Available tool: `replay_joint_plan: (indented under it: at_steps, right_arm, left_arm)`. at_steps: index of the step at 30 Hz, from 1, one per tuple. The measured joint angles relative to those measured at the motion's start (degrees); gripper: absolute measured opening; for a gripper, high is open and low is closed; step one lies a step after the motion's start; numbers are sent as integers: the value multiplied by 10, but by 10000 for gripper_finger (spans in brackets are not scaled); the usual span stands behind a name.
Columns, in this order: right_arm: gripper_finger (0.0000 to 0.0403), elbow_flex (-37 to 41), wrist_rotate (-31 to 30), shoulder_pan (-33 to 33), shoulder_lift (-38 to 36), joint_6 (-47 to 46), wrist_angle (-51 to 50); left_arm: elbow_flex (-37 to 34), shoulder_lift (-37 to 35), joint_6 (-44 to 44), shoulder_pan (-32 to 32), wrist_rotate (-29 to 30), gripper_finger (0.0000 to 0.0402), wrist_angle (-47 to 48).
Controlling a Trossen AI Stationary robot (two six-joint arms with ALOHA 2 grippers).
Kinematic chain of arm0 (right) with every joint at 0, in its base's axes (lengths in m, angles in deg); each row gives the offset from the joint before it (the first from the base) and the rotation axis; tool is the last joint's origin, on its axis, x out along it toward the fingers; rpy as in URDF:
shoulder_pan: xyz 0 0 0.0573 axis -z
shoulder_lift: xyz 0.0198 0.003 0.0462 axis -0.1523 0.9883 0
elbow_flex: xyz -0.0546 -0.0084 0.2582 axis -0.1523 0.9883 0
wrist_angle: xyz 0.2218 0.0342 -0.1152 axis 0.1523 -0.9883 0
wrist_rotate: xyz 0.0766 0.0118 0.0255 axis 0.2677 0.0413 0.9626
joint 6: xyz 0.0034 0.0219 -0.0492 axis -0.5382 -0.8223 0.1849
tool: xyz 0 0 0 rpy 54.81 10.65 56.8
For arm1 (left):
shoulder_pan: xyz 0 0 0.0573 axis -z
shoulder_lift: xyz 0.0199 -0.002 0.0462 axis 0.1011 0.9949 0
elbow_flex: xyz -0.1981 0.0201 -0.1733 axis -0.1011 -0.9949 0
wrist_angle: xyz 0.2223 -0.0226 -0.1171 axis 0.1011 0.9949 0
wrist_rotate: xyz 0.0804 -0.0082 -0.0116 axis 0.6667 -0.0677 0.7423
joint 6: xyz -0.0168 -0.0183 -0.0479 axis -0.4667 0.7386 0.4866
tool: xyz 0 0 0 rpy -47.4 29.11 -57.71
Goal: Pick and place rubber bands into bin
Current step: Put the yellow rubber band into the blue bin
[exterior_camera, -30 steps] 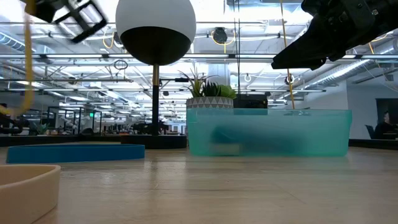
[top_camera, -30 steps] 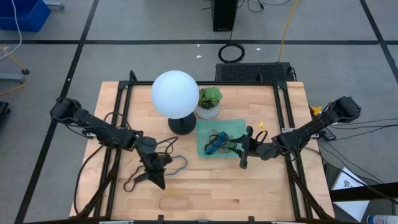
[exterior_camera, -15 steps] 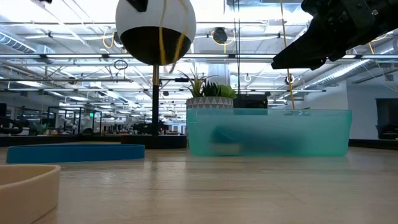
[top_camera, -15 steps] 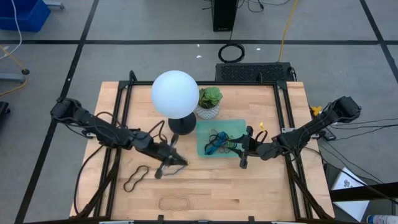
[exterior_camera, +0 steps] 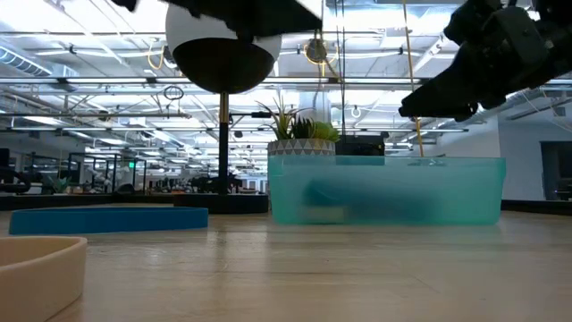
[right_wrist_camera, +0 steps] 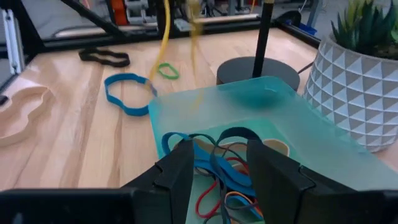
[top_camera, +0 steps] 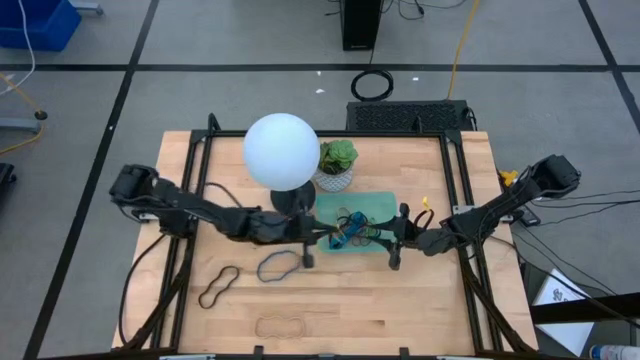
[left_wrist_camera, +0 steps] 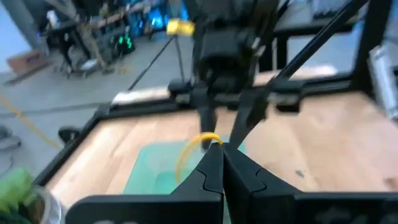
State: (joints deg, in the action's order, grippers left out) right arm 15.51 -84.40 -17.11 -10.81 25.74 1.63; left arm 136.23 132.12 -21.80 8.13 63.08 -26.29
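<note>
My left gripper is shut on a thin yellow rubber band at the left rim of the mint-green bin. The band also shows in the right wrist view, hanging above that rim. My right gripper is open and empty over the bin's right part, its fingers above several bands lying in the bin. On the table lie a blue band, a black band and a tan band. My left gripper pinches the yellow band's top between its two shut fingertips. The fingers come from the table's left, about level. The band hangs below them as a slack loop, lifted clear of the table.
A lamp with a white globe and a dark round base stands just left of the bin's far corner. A white pot with a green plant stands behind the bin. A small green band lies near the blue one.
My left gripper has risen from beside the blue band and gone toward the table's right and far edges to the bin's left rim. It has stayed shut on the yellow band, which hangs below it, clear of the table. The blue, black and tan bands stay on the table.
</note>
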Motion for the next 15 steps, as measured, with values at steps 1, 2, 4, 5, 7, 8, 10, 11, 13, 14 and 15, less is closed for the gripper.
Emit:
replay_joint_plan:
  at_steps: [1, 2, 4, 5, 7, 8, 10, 11, 13, 14, 15]
  right_arm:
    - [142, 10, 0, 0, 0, 2, 20]
    - [142, 20, 0, 0, 0, 7, 40]
    - [142, 34, 0, 0, 0, 19, 74]
    - [142, 38, 0, 0, 0, 26, 88]
    - [142, 42, 0, 0, 0, 40, 102]
    - [142, 42, 0, 0, 0, 44, 103]
    - [142, 42, 0, 0, 0, 46, 102]
    - [142, 42, 0, 0, 0, 47, 102]
    - [142, 42, 0, 0, 0, 47, 101]
    - [142, 42, 0, 0, 0, 47, 102]
    - [142, 42, 0, 0, 0, 47, 102]
  left_arm:
    - [4, 13, 3, -6, 0, 0, 2]
    - [9, 25, 4, -13, 0, 0, 2]
    - [13, 46, 10, -25, 0, 0, -1]
    - [16, 56, 13, -30, 0, 1, -5]
    - [21, 76, 20, -42, 0, 1, -11]
    - [22, 84, 23, -46, 0, 1, -11]
    - [24, 102, 27, -55, 0, 1, -11]
    - [24, 107, 34, -59, 0, 1, -11]
    - [25, 121, 49, -65, -1, 2, -14]
    - [25, 126, 57, -67, -2, 3, -13]
    - [25, 132, 65, -69, -3, 3, -11]
